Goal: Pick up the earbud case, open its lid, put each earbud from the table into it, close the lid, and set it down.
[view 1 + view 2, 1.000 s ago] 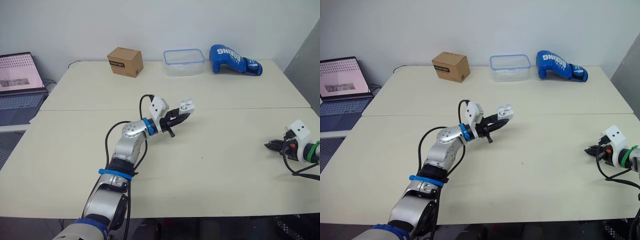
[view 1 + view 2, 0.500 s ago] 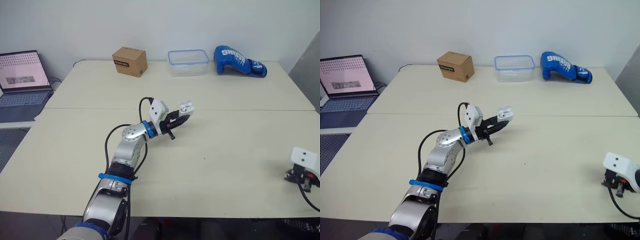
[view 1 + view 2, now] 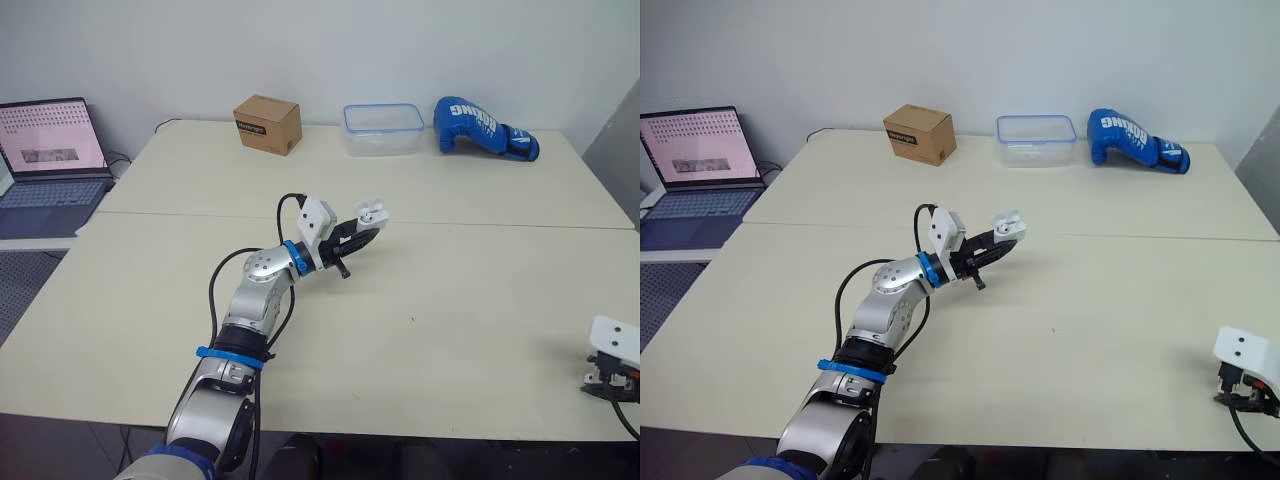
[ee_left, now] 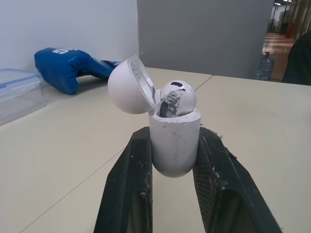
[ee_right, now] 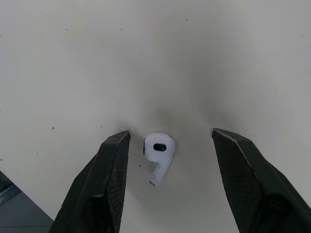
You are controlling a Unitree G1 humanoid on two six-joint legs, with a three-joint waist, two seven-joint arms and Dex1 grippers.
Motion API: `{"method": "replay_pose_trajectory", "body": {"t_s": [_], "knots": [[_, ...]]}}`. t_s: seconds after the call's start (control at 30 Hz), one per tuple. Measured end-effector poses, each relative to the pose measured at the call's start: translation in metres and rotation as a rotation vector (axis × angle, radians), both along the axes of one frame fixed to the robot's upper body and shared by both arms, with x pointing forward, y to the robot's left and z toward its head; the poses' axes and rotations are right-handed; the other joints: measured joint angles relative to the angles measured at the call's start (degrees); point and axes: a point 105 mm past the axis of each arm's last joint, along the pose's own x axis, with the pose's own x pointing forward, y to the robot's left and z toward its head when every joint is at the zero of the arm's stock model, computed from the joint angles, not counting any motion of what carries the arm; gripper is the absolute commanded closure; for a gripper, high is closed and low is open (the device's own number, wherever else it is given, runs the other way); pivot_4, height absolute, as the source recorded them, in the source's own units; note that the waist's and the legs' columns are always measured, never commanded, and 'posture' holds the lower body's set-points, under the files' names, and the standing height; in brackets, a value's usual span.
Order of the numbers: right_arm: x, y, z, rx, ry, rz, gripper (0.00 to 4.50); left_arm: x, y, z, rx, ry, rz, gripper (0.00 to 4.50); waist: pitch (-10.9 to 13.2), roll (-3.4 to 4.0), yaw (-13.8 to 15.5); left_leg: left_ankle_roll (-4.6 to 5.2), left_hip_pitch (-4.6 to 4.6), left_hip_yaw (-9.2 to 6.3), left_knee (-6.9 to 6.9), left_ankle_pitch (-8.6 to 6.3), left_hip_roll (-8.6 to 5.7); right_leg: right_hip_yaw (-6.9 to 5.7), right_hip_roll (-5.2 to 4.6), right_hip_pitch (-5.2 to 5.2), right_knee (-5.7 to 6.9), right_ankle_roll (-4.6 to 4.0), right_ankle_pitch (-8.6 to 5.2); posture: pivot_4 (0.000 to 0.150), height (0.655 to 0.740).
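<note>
Two grippers over one pale table.

Near the middle of the table, lifted off the top: left gripper, pinching the white earbud case by its two sides. Up close from the left wrist: black fingers pressed tight on the round bottom half of the case. Case standing upright between them. Lid tipped back and wide open. Poking out of the top of the case: first earbud, white, with dark smudges on it.

Down by the near right corner of the table: right gripper, pointing down at the table top. Spread wide and holding nothing. Lying on the table right between its two fingers and touching neither one: second earbud, small and white, on its side, with a dark dot on its round head. Well apart from the case over in the other gripper.

Along the far side of the table, in a row:
- brown cardboard box on the left,
- clear plastic tub with a blue rim in the middle,
- blue boxing glove on the right.

Off past the left side of the table, on a lower gray top: open laptop, screen lit up pink.
</note>
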Motion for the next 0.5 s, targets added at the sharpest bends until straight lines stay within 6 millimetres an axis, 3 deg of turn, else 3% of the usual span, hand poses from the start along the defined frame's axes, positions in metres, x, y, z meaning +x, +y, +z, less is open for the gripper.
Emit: {"method": "replay_pose_trajectory", "body": {"t_s": [0.17, 0.27, 0.43, 0.5], "knots": [[0.001, 0.0003, -0.0014, -0.009, 0.012, 0.024, 1.71, 0.0011, -0.0007, -0.0016, -0.009, 0.028, 0.007, 3.76, -0.03, -0.17, 0.01, 0.0, 0.02, 0.0, 0.0, 0.0, 0.0, 0.01, 0.01, 0.02, 0.0, 0.0, 0.0, 0.15, 0.74], [-0.0003, -0.0003, -0.0016, -0.009, 0.028, 0.03, 2.33, 0.0013, -0.0005, -0.0018, -0.01, 0.033, 0.008, 3.76, -0.02, -0.18, 0.18, 0.0, 0.02, -0.01, 0.0, 0.0, 0.0, -0.01, 0.0, 0.02, -0.01, 0.0, 0.0, 0.15, 0.74], [-0.0043, 0.0025, -0.0051, 0.006, 0.06, 0.05, 4.04, 0.0008, -0.0007, -0.0007, -0.011, 0.028, 0.006, 3.76, -0.08, -0.37, 0.19, 0.0, 0.06, 0.01, 0.01, 0.0, 0.0, 0.02, 0.0, 0.07, -0.02, 0.0, 0.0, 0.15, 0.74], [-0.004, 0.0026, -0.0052, 0.012, 0.056, 0.041, 4.16, 0.0007, -0.0007, -0.0007, -0.01, 0.029, 0.006, 3.76, -0.09, -0.39, 0.2, 0.0, 0.09, 0.01, 0.01, 0.0, 0.0, 0.03, 0.0, 0.11, -0.02, 0.0, 0.0, 0.15, 0.74]]}}
